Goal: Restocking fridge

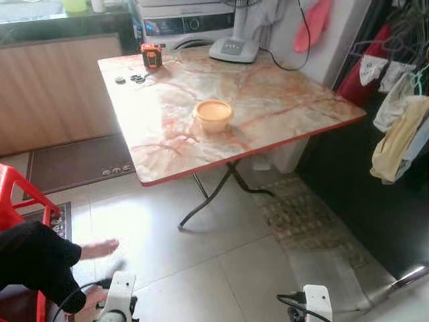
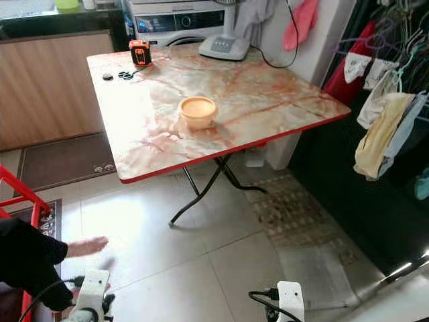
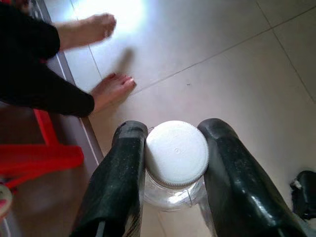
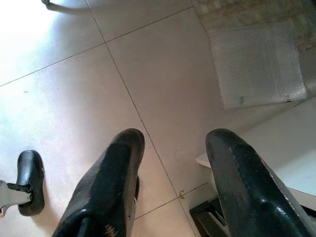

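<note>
Pale glossy floor tiles (image 1: 221,268) are spreading under me, and I am looking down at a square folding table with a marbled orange-and-cream top (image 1: 268,100) standing ahead. Beyond it, a white washing machine (image 1: 188,23) is sitting against the wall. A person's black-trousered legs are reaching in low on my left. Near the table's middle, a round peach-coloured bowl (image 1: 213,115) is resting. My left gripper (image 3: 173,148) is clamping a clear glass jar with a white screw lid (image 3: 176,154) between its fingers, low above the floor. My right gripper (image 4: 173,148) is hanging with its fingers parted, holding nothing.
</note>
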Controlling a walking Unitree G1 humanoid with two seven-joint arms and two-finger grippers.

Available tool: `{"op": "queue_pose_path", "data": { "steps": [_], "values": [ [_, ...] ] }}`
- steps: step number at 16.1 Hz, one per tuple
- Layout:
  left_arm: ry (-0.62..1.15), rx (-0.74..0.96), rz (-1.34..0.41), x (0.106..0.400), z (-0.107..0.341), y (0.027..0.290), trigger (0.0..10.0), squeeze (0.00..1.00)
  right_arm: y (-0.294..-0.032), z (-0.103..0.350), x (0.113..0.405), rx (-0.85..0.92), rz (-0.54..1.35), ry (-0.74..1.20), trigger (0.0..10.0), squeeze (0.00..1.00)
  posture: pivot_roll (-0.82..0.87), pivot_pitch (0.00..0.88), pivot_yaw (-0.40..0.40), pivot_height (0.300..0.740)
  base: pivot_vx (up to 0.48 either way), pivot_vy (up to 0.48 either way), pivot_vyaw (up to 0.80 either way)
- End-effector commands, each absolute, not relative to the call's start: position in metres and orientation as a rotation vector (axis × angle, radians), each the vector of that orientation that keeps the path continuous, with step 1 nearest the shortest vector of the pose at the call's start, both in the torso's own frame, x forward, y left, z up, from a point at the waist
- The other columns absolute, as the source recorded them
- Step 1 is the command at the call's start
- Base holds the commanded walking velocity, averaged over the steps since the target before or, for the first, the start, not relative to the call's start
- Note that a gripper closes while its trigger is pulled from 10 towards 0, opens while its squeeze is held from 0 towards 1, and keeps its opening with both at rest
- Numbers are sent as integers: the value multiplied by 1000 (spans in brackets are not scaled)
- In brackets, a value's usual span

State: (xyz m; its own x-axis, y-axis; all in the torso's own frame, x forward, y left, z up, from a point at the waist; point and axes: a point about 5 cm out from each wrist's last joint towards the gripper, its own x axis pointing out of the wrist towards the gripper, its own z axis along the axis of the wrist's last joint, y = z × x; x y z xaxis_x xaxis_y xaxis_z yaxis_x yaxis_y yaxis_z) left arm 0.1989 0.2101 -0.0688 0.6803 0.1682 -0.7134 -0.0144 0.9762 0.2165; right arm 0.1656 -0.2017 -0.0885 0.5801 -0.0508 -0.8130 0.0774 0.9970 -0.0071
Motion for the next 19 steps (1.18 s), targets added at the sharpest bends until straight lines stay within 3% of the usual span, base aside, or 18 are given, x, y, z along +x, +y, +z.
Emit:
{"op": "queue_pose_path", "data": {
  "steps": [1, 5, 19],
  "values": [
    [830, 172, 138, 193, -72, 212, 10000, 0, -202, -91, 160, 39, -92, 962, 10000, 0, -10, 0, -73, 740, 0, 0, 0],
    [871, 164, 145, 182, -77, 217, 10000, 0, -203, -92, 157, 54, -142, 951, 10000, 0, -41, 39, -57, 740, 0, 0, 0],
    [890, 178, 155, 177, -79, 220, 10000, 0, -200, -94, 153, 28, -111, 990, 10000, 0, -43, 61, -37, 740, 0, 0, -776]
  ]
}}
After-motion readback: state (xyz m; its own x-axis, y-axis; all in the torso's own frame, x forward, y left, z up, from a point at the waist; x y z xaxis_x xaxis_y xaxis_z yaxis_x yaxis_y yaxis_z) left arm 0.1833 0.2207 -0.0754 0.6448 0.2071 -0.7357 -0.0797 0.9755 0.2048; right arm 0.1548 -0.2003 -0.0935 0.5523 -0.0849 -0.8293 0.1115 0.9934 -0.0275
